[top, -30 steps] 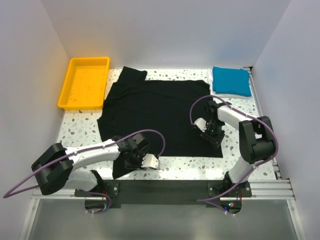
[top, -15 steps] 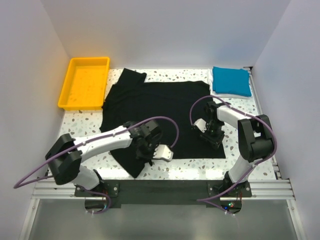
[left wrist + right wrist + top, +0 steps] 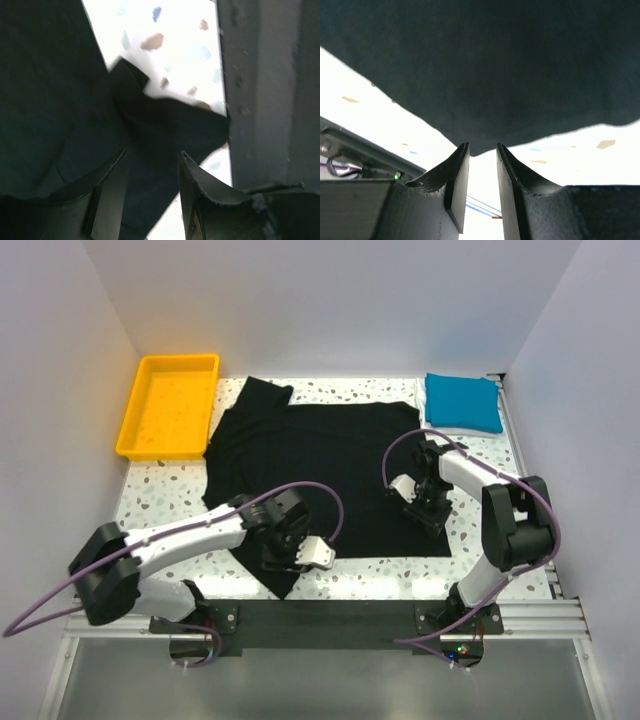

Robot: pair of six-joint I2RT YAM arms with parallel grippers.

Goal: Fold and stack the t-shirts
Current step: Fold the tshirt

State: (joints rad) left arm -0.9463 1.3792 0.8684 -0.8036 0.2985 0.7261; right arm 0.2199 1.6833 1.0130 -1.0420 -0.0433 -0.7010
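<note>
Top external view: the black t-shirt [image 3: 320, 455] lies spread right of the yellow tray [image 3: 160, 452], its tray-side near flap under the part-open left gripper [image 3: 295, 558], the nearer arm; the right gripper [image 3: 428, 510] is narrow, hold unclear.

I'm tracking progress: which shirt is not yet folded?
The black shirt, spread wide in the middle; the blue shirt lies folded small in the far right corner.

Top external: fixed high behind the arm bases, looking down on the whole tabletop [image 3: 160, 495]. Wrist views: close-up past left gripper [image 3: 153, 155] and right gripper [image 3: 482, 146] onto the black t-shirt [image 3: 320, 450], shared with overhead.
</note>
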